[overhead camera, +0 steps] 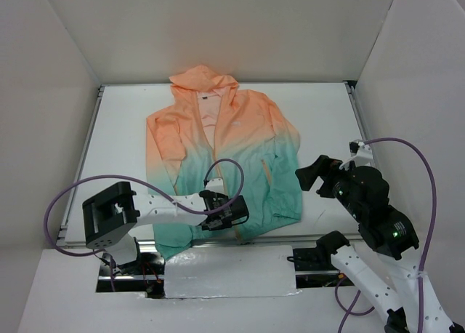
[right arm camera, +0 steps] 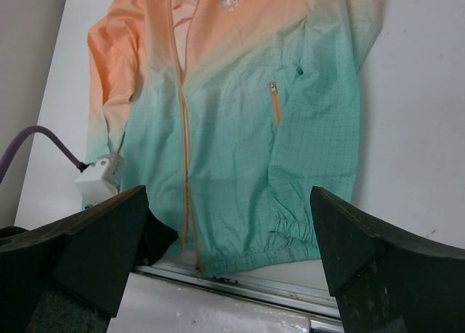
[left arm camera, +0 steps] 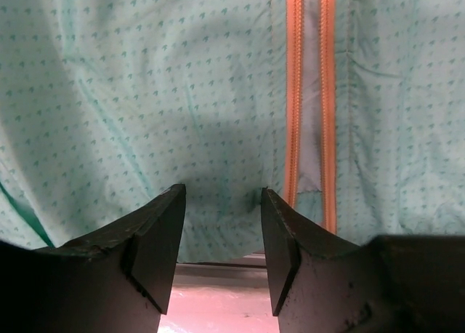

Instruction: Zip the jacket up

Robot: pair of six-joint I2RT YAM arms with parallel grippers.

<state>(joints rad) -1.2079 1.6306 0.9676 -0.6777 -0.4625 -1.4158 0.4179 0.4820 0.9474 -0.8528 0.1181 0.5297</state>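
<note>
Two grippers, jaws apart. The jacket lies flat on the white surface. The left gripper hovers at its hem, beside the orange zipper, and could pinch fabric instead. The right gripper waits right of the jacket.

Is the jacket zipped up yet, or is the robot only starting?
Only starting. Done: the jacket lies flat, front up. In hand: the left pincer is low over the hem, jaws apart, beside the bottom end of the zipper, gripping nothing. The right pincer hovers wide open, empty. Left: the front gapes at the top, so the zipping seems all to come.
</note>
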